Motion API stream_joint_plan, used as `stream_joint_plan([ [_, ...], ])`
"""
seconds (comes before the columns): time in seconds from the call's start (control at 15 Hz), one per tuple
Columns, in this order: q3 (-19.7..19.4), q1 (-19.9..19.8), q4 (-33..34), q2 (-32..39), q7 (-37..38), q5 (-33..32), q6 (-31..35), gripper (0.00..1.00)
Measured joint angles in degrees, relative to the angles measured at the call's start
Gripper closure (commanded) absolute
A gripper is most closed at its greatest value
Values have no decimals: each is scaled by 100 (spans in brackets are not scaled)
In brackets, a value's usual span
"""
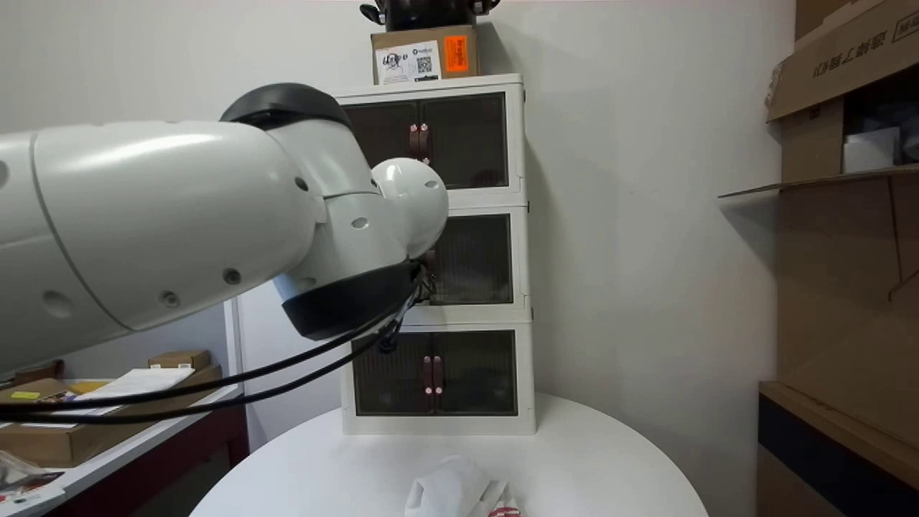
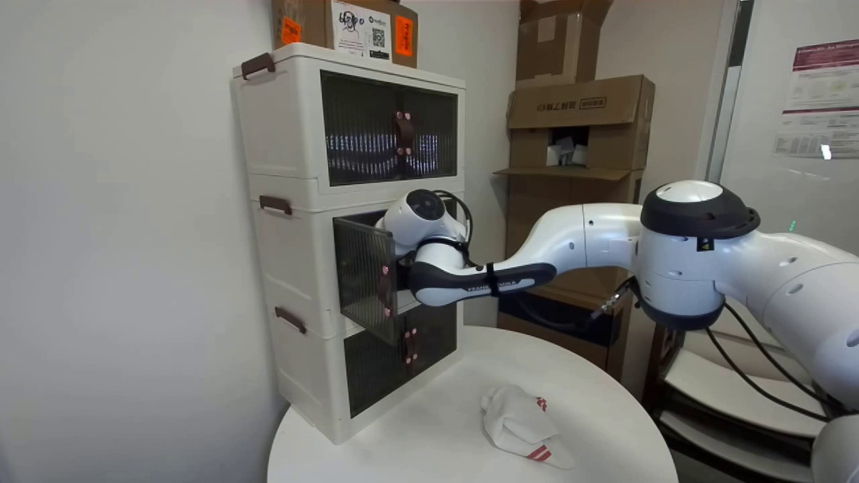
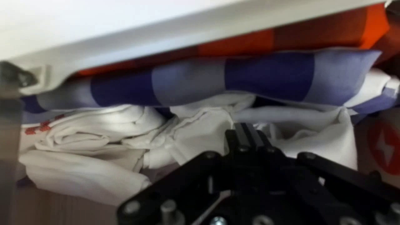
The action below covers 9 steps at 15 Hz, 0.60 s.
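My gripper (image 3: 248,131) is shut, its fingertips side by side with a thin dark gap and no cloth visible between them. It is inside the middle compartment of the white cabinet (image 2: 288,261), in front of crumpled white cloths (image 3: 315,150); I cannot tell whether it touches them. More folded white cloth (image 3: 90,172) lies at left. A blue-and-grey checked cloth (image 3: 190,82) lies above them, with an orange-red cloth (image 3: 237,43) behind. In an exterior view one middle door (image 2: 362,275) stands open beside the wrist. The fingers are hidden in both exterior views.
A crumpled white cloth with red stripes (image 2: 520,422) lies on the round white table (image 2: 416,456). A white cabinet edge (image 3: 131,40) runs close above the gripper. A cardboard box (image 1: 423,57) stands on the cabinet. Cardboard boxes (image 2: 577,107) stand beyond the table. Cables (image 1: 287,388) hang along the arm.
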Motion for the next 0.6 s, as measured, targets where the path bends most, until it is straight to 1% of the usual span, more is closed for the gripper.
stream_joint_plan([
  [0.27,352,-111,-22,5,129,-381,-6,100],
  [0.4,568,-288,-142,13,307,-629,-33,100],
  [0.53,738,-576,-443,16,540,-830,-131,99],
  [0.6,844,-741,-615,18,654,-892,-193,74],
])
